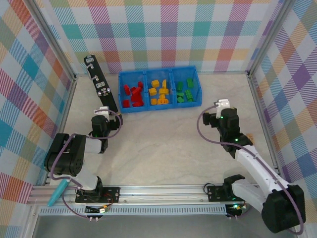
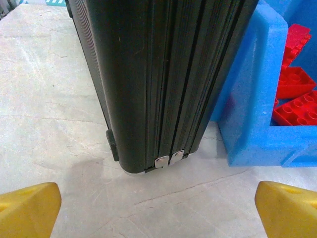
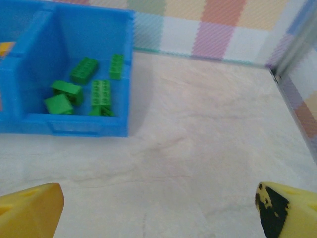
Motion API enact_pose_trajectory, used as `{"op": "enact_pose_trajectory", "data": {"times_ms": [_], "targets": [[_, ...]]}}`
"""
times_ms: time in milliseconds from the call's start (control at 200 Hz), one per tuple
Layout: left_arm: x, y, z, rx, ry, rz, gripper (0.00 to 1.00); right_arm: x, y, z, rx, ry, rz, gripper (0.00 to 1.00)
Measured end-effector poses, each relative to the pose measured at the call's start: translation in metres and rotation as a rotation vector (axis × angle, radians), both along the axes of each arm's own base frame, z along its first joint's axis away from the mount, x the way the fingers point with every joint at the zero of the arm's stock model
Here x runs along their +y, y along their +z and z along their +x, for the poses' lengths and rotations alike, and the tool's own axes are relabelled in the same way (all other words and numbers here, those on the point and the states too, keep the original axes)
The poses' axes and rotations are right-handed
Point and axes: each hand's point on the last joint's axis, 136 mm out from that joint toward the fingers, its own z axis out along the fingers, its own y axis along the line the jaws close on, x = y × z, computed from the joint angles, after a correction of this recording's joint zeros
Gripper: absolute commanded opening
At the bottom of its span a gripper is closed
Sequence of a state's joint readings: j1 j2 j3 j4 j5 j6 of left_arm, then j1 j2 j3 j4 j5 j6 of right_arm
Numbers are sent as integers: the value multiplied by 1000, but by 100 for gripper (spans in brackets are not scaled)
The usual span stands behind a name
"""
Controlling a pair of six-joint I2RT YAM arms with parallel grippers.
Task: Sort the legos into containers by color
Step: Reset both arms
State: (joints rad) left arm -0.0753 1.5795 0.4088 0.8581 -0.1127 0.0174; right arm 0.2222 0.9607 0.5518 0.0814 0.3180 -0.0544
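Blue low-walled plastic bin [image 1: 159,108] holds small studded plastic legos [image 1: 159,91], red left, yellow-orange middle, green right. Left gripper [image 2: 158,213] and right gripper [image 3: 158,213] gape wide, empty. Bricks seem light, rigid, slick; pinch flat sides.

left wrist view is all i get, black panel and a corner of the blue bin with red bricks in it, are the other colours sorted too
Observer: Yes. In the top view the yellow-orange bricks lie in the middle compartment of the blue bin and the green bricks in the right one.
Operator: is the right gripper holding anything
Observer: No. The right gripper is open over bare table, to the right of the bin's green end.
Operator: anything lying near my arm's base
Observer: A teal pen-like tool lies at the left end of the near metal rail.
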Motion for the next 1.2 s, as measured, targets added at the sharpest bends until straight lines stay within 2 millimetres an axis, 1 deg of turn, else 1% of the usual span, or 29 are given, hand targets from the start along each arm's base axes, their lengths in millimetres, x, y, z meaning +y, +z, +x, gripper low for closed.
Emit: {"op": "enact_pose_trajectory", "data": {"times_ms": [90,125,160,345,450,590,705,765,880,1030,1200], "targets": [[0,0,0,0,-1,2,100,-29,-17,5,-7,-56,61,99],[0,0,0,0,-1,2,100,-35,-23,8,-5,-66,80,99],[0,0,0,0,-1,2,100,-37,-29,9,0,-64,94,99],[0,0,0,0,-1,2,100,-24,-59,17,35,21,140,99],[0,0,0,0,-1,2,100,-20,-75,19,44,44,158,99],[0,0,0,0,-1,2,100,-17,-95,29,54,66,175,99],[0,0,0,0,-1,2,100,-7,-112,37,86,118,192,99],[0,0,0,0,-1,2,100,-4,-118,41,92,138,200,99],[0,0,0,1,-1,3,100,-3,-121,44,83,139,203,99],[0,-1,0,3,-1,3,100,-8,-113,50,51,112,195,99],[0,-3,-1,12,-1,3,100,-10,-112,51,45,103,191,99]]}}
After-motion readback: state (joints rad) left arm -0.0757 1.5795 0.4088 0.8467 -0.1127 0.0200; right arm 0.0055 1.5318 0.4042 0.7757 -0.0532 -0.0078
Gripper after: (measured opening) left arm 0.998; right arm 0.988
